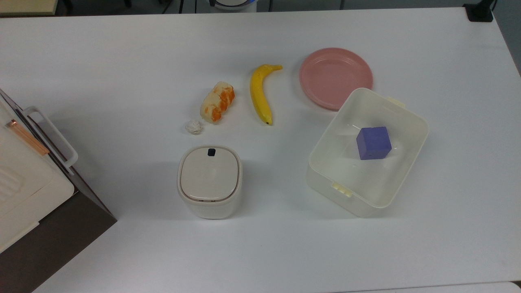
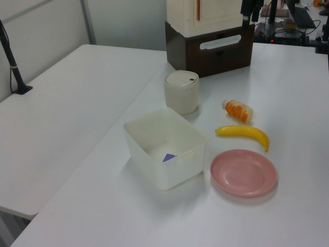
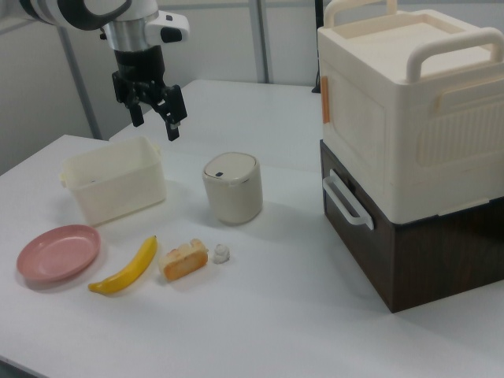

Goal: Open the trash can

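The trash can [image 1: 209, 182] is a small cream-white rounded-square bin whose beige lid lies shut, with a black button [image 1: 211, 152] at its rim. It stands on the white table, also seen as the trash can [image 2: 181, 91] in the left view and the trash can [image 3: 232, 187] in the right view. In the right view my gripper [image 3: 154, 118] hangs high in the air, open and empty, above the tub and well to the right view's left of the can.
A translucent tub [image 1: 407, 162] holds a purple cube [image 1: 373, 143]. A pink plate [image 1: 336, 77], a banana [image 1: 260, 94], an orange-and-white food piece [image 1: 217, 102] and a small white wad [image 1: 193, 127] lie nearby. A cream box on a brown drawer unit [image 3: 409, 150] stands close to the can.
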### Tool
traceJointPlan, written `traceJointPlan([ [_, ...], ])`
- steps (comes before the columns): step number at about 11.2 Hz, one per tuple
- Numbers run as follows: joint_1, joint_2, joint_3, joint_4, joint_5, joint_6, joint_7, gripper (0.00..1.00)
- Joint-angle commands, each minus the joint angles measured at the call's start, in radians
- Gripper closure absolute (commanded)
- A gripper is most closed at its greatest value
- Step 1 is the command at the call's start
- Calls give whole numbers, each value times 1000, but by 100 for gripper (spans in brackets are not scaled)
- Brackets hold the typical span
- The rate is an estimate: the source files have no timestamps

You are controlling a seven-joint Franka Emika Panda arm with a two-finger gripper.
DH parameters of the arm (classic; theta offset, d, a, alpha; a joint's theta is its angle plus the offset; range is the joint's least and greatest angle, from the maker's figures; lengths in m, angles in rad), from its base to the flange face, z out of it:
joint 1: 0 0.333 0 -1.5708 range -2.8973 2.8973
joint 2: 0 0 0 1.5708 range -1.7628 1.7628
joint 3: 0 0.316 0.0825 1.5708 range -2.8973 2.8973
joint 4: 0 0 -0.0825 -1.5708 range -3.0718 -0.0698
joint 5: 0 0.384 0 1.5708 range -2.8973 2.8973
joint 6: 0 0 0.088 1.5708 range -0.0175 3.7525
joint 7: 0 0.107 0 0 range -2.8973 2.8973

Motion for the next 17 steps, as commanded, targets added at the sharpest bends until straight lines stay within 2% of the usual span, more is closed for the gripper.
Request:
traceJointPlan([
  [1,9,-16,-22,-14,-32,6,-3,0],
  [11,9,-14,-22,6,-55,-30,-5,0],
  [17,15,-9,-19,4,-97,-28,-6,0],
])
